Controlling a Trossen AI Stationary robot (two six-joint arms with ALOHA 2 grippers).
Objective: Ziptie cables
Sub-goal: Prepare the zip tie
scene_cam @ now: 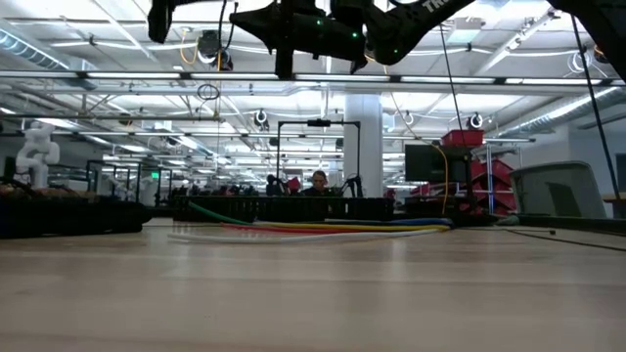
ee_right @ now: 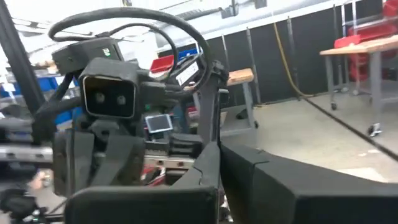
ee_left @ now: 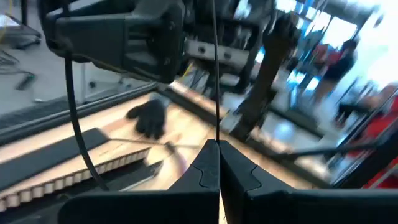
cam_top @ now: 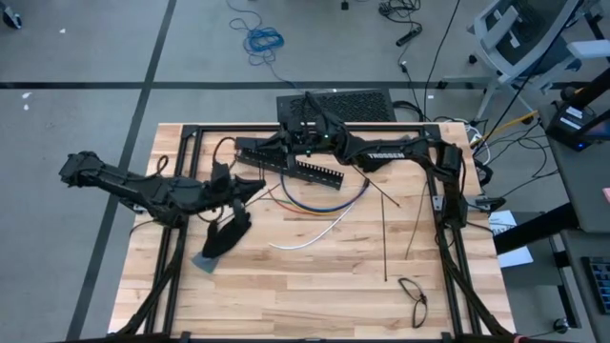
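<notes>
The cables (cam_top: pixel 319 202) lie in loose coloured arcs on the tabletop (cam_top: pixel 315 286), just in front of the slotted bar (cam_top: pixel 291 168) at its far side. They look light, limp and springy, likely to fan apart, so the place to gather them seems to be mid-arc where the strands run closest. The left end effector (ee_left: pixel 218 144) is closed on a thin stiff black strip (ee_left: pixel 214 68), held upright. The right end effector (ee_right: pixel 219 148) is closed, raised above the bar beside the left one; whether it holds anything I cannot tell.
</notes>
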